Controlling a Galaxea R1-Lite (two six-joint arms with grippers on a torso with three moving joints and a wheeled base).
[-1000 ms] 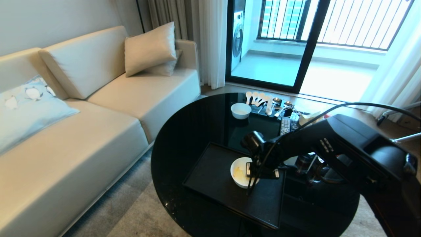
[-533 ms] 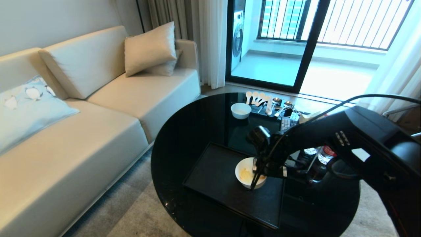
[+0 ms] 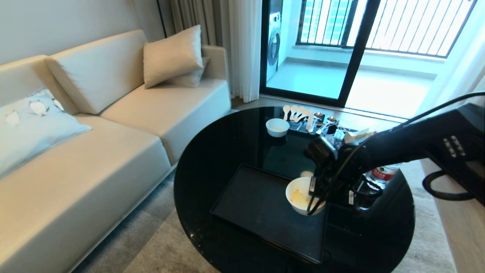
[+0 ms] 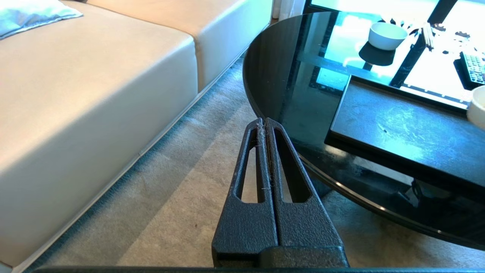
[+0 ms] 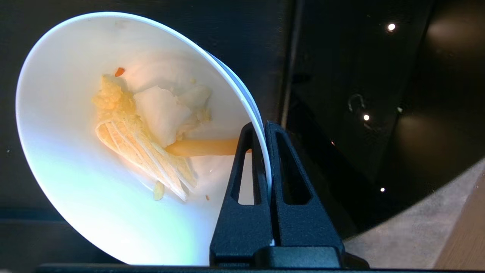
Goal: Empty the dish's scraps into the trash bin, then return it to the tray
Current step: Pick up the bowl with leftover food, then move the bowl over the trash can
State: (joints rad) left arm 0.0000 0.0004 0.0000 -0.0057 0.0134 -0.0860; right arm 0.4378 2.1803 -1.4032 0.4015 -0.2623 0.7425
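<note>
The dish (image 3: 298, 195), a round white bowl, hangs tilted just above the right end of the black tray (image 3: 250, 201). My right gripper (image 3: 310, 210) is shut on its right rim, one finger inside and one outside. In the right wrist view the right gripper (image 5: 261, 127) pinches the thin rim, and the scraps (image 5: 144, 125), yellow, white and orange bits, lie in the dish (image 5: 75, 159). The left gripper (image 4: 264, 122) is shut on nothing and parked low beside the table, over the carpet. The trash bin is out of view.
The round black glass table (image 3: 212, 151) also carries a smaller white bowl (image 3: 277, 127), white spoons (image 3: 295, 113), a remote (image 3: 329, 144) and a water bottle (image 3: 380, 174). A beige sofa (image 3: 113, 132) stands to the left, close to the table's edge.
My right arm has carried the dish to the right across the tray, from near its middle to its right end. The left arm has stayed still.
</note>
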